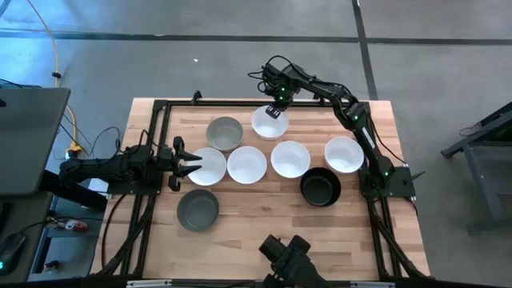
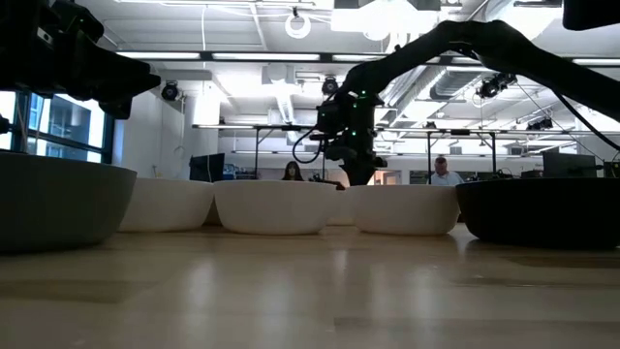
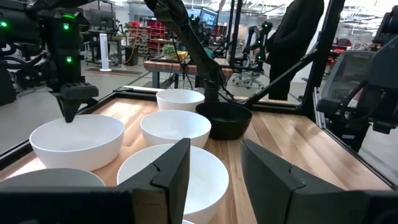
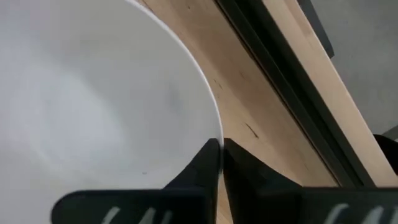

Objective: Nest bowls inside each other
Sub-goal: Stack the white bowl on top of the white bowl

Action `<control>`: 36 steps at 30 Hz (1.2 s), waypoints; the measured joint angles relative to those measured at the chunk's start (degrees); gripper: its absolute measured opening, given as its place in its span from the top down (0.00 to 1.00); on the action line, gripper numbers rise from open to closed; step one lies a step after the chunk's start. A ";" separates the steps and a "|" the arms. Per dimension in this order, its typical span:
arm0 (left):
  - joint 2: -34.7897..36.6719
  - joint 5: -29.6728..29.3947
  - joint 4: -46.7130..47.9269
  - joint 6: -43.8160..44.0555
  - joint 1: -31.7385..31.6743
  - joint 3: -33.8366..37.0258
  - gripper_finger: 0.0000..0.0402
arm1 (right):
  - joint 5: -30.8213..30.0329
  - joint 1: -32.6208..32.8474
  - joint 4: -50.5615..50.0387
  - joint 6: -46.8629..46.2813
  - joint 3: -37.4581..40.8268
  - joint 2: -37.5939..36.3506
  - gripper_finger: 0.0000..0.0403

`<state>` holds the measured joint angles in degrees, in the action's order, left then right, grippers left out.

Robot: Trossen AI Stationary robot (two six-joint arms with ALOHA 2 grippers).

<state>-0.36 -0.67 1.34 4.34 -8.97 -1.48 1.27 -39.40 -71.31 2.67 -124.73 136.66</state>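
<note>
While the left arm lay low along the left edge of the pale wooden table, the right arm reached from the right edge across to the far edge. There the right gripper hung over a glossy white round bowl at the middle of the far edge. In its wrist view the fingers had pinched together on that bowl's thin rim, one inside and one outside, so it had hold of the rim with the jaws nearly shut.

The left gripper sat at the left edge with its fingers parted and nothing between them, their tips well above another white bowl.

A row ran across the middle of the table: that white bowl nearest the left edge, a second white bowl beside it, a third next, and a fourth near the right edge. A matte grey bowl stood just left of the gripped one, towards the far edge. A second grey bowl stood towards the near left corner. A black bowl sat nearer the front, between the third and fourth white bowls. No bowl sat inside another.
</note>
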 joint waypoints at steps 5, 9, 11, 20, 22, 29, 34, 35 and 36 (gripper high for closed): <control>0.00 0.00 -0.01 0.00 0.01 0.00 0.68 | 0.27 0.00 -0.27 -0.17 0.00 -0.04 0.99; 0.00 0.00 -0.02 0.00 0.00 0.00 0.68 | 0.81 0.00 -0.95 -0.25 0.00 -0.07 0.99; 0.00 0.00 -0.02 0.00 0.01 0.00 0.68 | 0.83 0.00 -1.46 -0.23 -0.02 -0.07 0.99; 0.00 0.00 0.00 0.00 0.01 0.00 0.68 | 0.83 -0.43 -5.52 -0.24 -3.75 -0.09 1.00; 0.00 0.00 -0.02 0.00 0.00 0.00 0.68 | 0.81 -0.63 -6.64 -0.30 -6.42 -0.09 1.00; 0.00 0.00 -0.02 0.00 0.01 0.00 0.68 | 2.26 -0.57 -7.39 -1.39 -8.92 -2.42 1.00; 0.00 0.00 -0.02 0.00 0.00 0.00 0.68 | 5.83 0.00 -11.33 -3.81 -8.79 -2.62 1.00; 0.00 0.00 -0.02 0.00 0.00 0.00 0.68 | 6.44 0.32 -11.47 -4.21 -8.79 -2.62 1.00; 0.00 0.00 -0.02 0.02 0.00 0.00 0.68 | 7.01 0.79 -11.51 -4.43 -8.79 -2.64 1.00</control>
<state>-0.36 -0.67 1.32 4.36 -8.97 -1.48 8.28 -38.60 -82.82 -1.75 -133.51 134.02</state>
